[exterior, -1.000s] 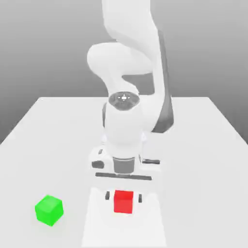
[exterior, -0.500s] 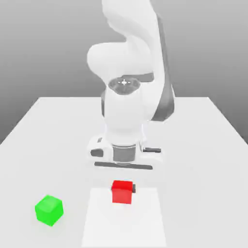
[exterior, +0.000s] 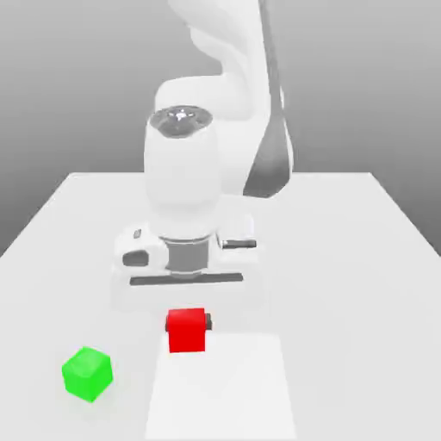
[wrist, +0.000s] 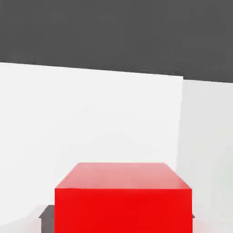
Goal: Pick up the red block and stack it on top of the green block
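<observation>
Claw (exterior: 188, 324) shut, seemingly upright

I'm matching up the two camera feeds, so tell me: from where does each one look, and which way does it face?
Exterior view: off the arm, facing it from across the table and looking somewhat down; the white arm and the end effector show.
Hand view: on the hand, looking out past the fingertips; dark finger parts show beside the red block.
Shared: the red block and the bright white patch.
</observation>
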`<state>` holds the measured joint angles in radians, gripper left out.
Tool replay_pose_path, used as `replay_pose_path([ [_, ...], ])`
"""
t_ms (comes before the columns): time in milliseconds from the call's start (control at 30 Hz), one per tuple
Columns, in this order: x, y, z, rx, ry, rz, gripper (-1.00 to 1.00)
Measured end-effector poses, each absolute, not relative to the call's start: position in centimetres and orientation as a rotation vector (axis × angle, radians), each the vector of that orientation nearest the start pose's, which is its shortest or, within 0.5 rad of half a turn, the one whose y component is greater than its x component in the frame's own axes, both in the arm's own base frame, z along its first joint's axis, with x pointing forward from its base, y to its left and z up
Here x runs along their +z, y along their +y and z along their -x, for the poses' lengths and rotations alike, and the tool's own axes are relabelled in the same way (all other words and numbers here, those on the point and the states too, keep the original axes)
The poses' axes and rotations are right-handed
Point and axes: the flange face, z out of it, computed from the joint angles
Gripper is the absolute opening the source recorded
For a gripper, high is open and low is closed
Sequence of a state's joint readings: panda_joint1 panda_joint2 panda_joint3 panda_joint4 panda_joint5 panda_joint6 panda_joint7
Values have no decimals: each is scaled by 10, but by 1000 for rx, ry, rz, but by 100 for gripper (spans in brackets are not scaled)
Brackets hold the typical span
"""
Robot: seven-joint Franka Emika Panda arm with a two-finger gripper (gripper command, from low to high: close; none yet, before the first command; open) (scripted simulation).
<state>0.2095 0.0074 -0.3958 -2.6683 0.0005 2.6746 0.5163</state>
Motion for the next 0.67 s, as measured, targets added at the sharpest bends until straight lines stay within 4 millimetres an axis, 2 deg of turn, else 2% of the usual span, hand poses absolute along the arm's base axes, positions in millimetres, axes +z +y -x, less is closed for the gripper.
replay_pose_path([
  [67, 238, -117, -410, 1, 1128, 2933, -100],
  [133, 228, -179, -402, 0, 1245, 2882, -100],
  [167, 219, -189, -402, -2, 1255, 2878, -100],
  [233, 197, -197, -401, -2, 1263, 2875, -100],
  [267, 187, -198, -399, 0, 1266, 2874, 100],
  [500, 186, -199, -399, -1, 1266, 2874, 100],
  [667, 233, -200, -400, -3, 1266, 2873, 100],
])
